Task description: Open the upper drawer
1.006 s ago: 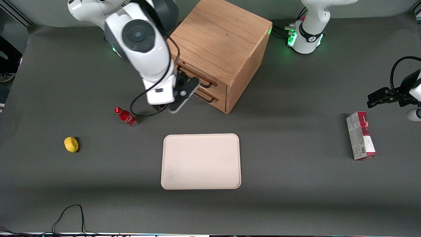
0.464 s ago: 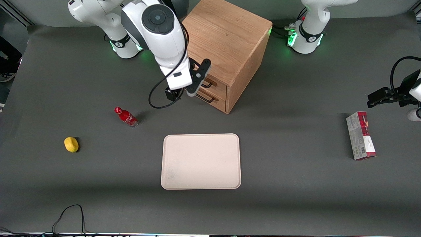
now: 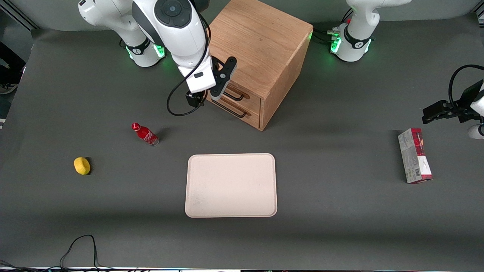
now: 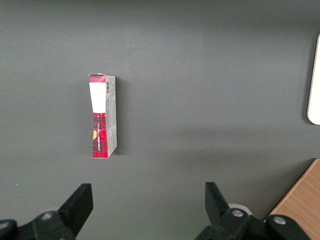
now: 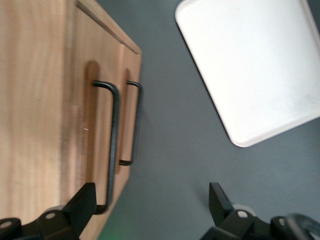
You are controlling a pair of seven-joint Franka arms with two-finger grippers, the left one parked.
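The light-oak cabinet stands at the back of the table with two drawer fronts facing the front camera at an angle. The upper drawer looks shut; its black bar handle runs just under the cabinet top. The lower drawer has a matching handle. My gripper hovers open in front of the drawers, at the working-arm end of the handles. One finger sits beside the end of the upper handle, and nothing is between the fingers.
A cream tray lies nearer the front camera than the cabinet. A red bottle and a yellow lemon-like object lie toward the working arm's end. A red and white box lies toward the parked arm's end.
The arm has swung away from the front camera, bringing the gripper from near the bottle's side of the cabinet up to the drawer fronts. The drawers have not moved.
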